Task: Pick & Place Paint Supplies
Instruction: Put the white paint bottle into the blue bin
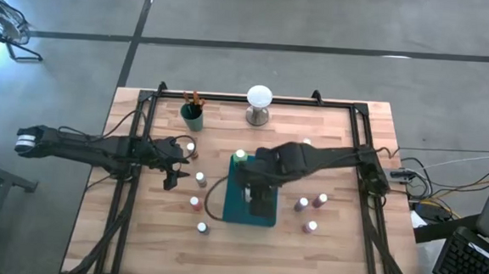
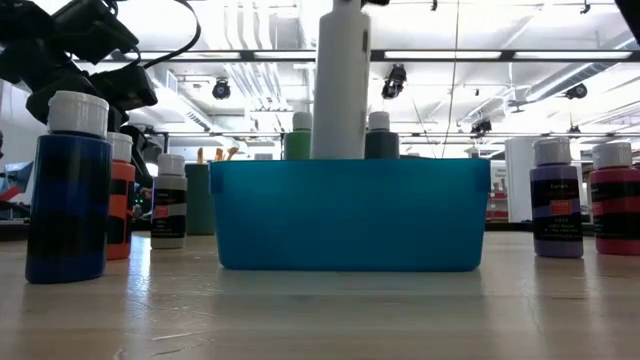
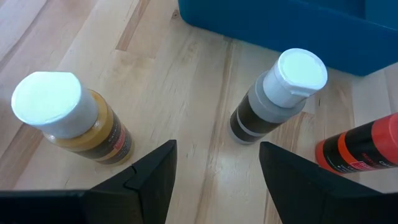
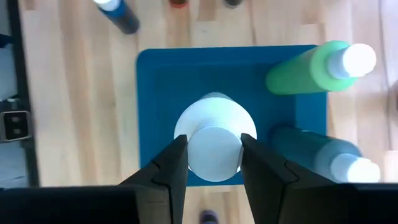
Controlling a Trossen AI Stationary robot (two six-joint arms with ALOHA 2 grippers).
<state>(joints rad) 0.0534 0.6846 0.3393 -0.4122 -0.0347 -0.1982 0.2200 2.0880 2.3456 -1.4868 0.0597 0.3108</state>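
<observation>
Right gripper [image 4: 213, 163] over teal tray [image 4: 158, 87], fingers [image 4: 165, 168] closed on cap of white bottle [image 4: 214, 127]; bottle upright, its lower part inside tray. Green bottle [image 4: 301, 74] and grey bottle [image 4: 317, 152] stand in same tray, beside white one. Left gripper [image 3: 216, 171] low over bench [image 3: 168, 68], near tray corner, fingers [image 3: 155, 174] wide, holding nothing. Ahead of it stand mustard bottle [image 3: 87, 127] and dark bottle [image 3: 264, 109]; red bottle [image 3: 360, 152] stands just beside. Purple bottle [image 2: 556, 200] stands on bench apart from tray.
</observation>
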